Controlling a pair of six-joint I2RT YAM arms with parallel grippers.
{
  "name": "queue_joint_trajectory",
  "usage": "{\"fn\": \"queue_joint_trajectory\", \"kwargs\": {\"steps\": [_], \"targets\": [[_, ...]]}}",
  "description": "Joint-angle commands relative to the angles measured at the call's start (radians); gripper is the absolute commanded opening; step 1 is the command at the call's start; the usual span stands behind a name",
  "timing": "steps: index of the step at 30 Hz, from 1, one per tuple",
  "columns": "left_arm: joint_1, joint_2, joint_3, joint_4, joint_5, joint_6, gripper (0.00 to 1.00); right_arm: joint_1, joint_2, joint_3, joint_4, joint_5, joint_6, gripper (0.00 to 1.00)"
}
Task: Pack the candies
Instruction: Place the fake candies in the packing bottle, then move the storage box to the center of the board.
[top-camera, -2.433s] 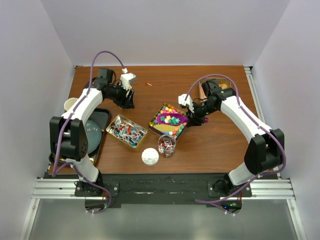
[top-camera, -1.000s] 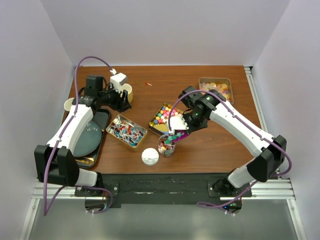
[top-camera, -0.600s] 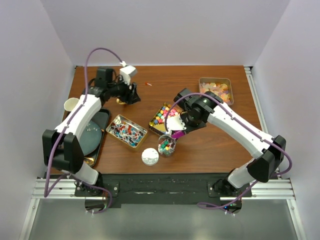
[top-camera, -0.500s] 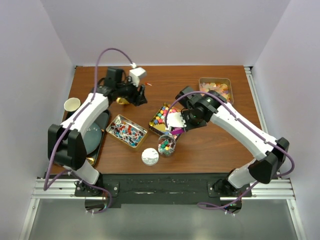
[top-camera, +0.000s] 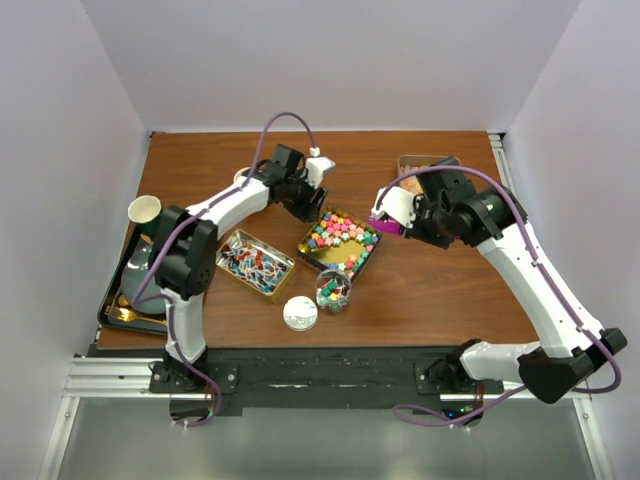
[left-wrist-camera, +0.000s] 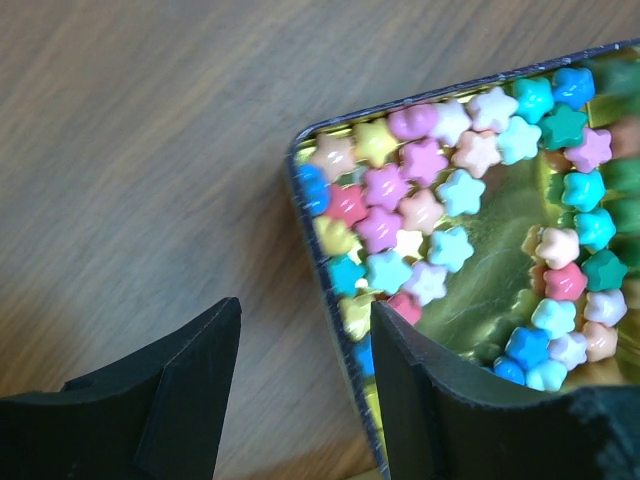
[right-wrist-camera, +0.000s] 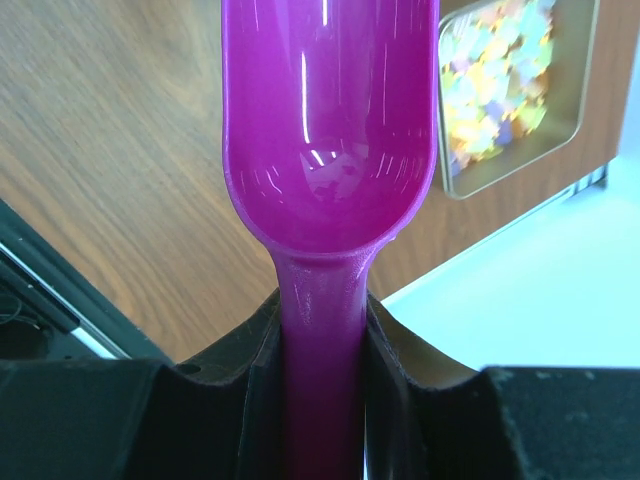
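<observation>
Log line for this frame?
left hand: open, over star-candy tin corner | right hand: shut on purple scoop, scoop empty | jar: partly filled

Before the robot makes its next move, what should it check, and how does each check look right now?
1. Scoop held: ok. The right jaws are shut on the handle of the purple scoop.
2. Scoop loaded: not ok. Its bowl is empty.
3. Left jaws free: ok. They stand open and hold nothing, at the edge of the tin of star candies.
4. Jar uncovered: ok. The glass jar has no lid on it; the white lid lies beside it.
5. Room left in the jar: cannot tell from above.
</observation>
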Motion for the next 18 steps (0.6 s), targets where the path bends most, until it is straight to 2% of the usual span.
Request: {"fn": "queue_joint_trajectory", "kwargs": {"steps": [1, 6, 13, 18], "targets": [[-0.054, 0.046, 0.071, -0.004, -0.026, 0.019, 0.59, -0.027, -0.013, -0.028, 0.063, -0.011, 0.033, 0.00], [-0.091, 0.069, 0.077, -0.012, -0.111, 0.016, 0.57, -0.044, 0.018, -0.019, 0.091, -0.014, 0.033, 0.00], [-0.082, 0.075, 0.060, -0.023, -0.265, -0.064, 0.21, -0.056, 0.101, 0.058, 0.114, 0.001, 0.049, 0.00], [-0.037, 0.069, 0.043, -0.016, -0.418, -0.138, 0.11, -0.061, 0.145, 0.095, 0.117, 0.001, 0.047, 0.00]]}}
